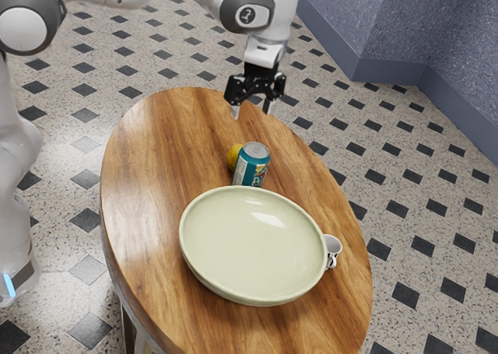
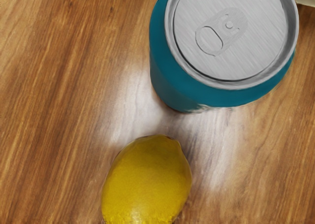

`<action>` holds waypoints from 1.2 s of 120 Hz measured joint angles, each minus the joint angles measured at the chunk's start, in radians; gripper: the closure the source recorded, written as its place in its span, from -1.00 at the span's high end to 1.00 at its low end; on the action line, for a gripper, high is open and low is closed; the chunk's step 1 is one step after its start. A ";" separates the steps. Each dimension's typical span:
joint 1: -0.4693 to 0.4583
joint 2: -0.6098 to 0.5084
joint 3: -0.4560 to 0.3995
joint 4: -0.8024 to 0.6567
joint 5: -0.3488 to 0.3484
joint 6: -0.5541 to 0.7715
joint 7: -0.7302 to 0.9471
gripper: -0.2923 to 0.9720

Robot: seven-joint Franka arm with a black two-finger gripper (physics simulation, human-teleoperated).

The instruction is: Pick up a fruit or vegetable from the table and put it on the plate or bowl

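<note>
One pebbled yellow lemon (image 1: 233, 155) lies on the glossy oval wood table (image 1: 152, 167), just beside one teal can (image 1: 252, 165) with a brushed-metal lid. One round pale-green plate (image 1: 185, 233) near. Claw (image 1: 251, 110) spread, empty, above. One small white cup (image 1: 333, 250), perhaps.

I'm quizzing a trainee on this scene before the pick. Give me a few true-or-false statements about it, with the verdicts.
1. The lemon lies on the table beside the can. True.
2. The can lies on its side. False: it stands upright, lid up.
3. The gripper is open and holds nothing. True.
4. The lemon is already on the plate. False: it lies on the wood outside the plate, on the far side of the can from it.
</note>
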 joint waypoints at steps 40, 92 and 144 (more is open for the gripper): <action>-0.006 -0.004 -0.025 -0.069 0.046 0.076 0.010 0.54; 0.003 -0.030 -0.016 -0.164 0.049 0.112 0.001 0.54; 0.002 -0.022 -0.016 -0.212 0.049 0.156 -0.007 0.54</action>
